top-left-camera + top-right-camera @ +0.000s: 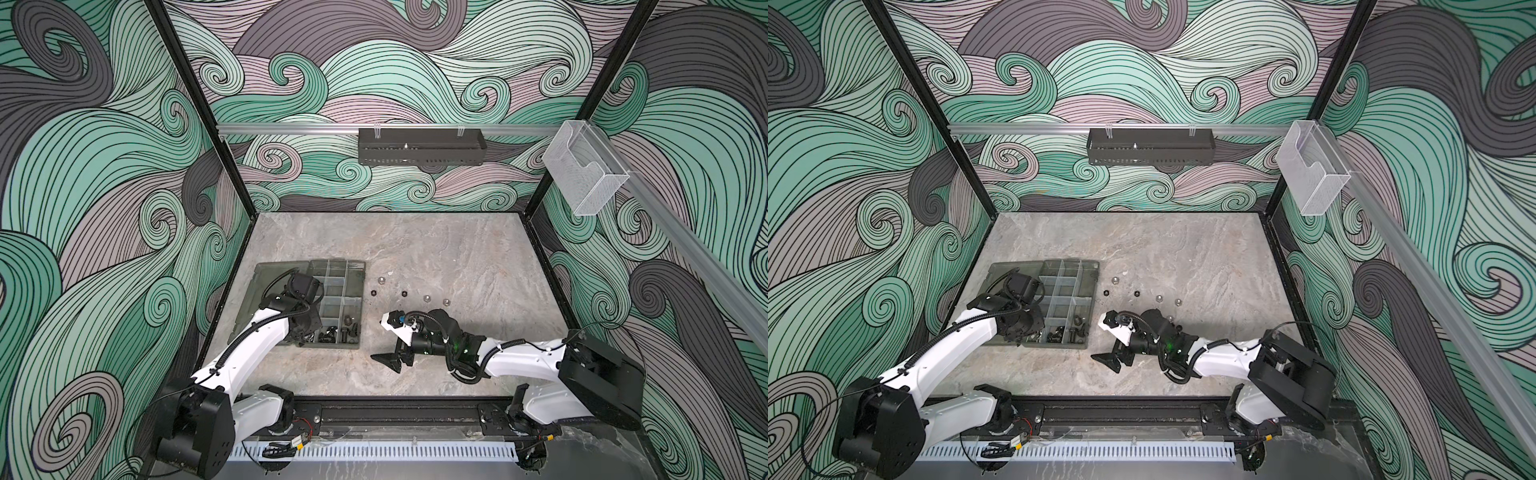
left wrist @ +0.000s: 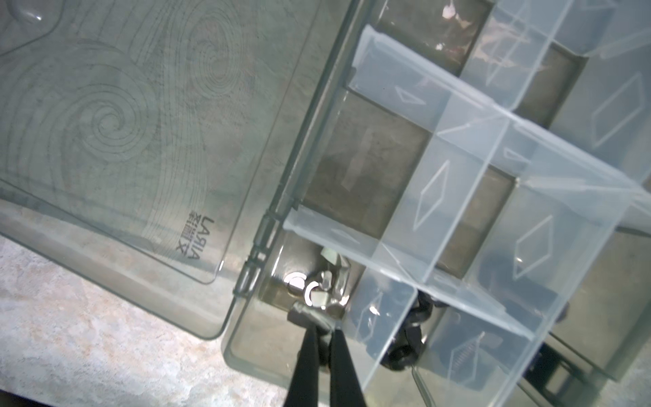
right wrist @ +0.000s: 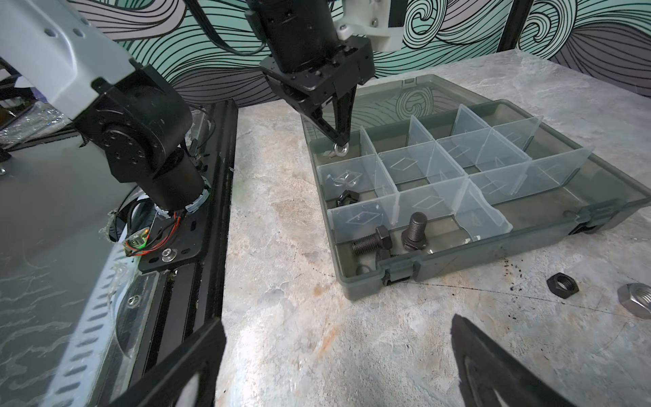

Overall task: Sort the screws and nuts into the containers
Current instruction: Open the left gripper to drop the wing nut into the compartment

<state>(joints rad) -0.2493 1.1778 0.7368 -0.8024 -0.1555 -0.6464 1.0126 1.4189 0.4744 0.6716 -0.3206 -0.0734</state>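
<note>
The grey-green organizer box (image 1: 362,307) (image 3: 458,260) lies open on the left of the table, and clear dividers (image 2: 458,197) split it into containers. My left gripper (image 3: 341,141) (image 2: 323,326) is shut, its tips down in the near-left corner compartment right at some silver nuts (image 2: 299,282) (image 3: 341,149). I cannot tell whether it pinches one. Black screws (image 3: 370,241) (image 1: 345,328) lie in the near-right compartment, and black nuts (image 3: 347,197) in the one between. My right gripper (image 1: 395,358) (image 3: 334,370) stands open and empty low over the table. Loose nuts (image 1: 403,294) (image 1: 1158,298) (image 3: 562,282) lie right of the box.
The box's lid (image 1: 270,291) lies flat on its left side. A black perforated tray (image 1: 422,145) hangs on the back wall and a clear holder (image 1: 586,174) on the right rail. The black base rail (image 1: 395,411) runs along the table's front edge.
</note>
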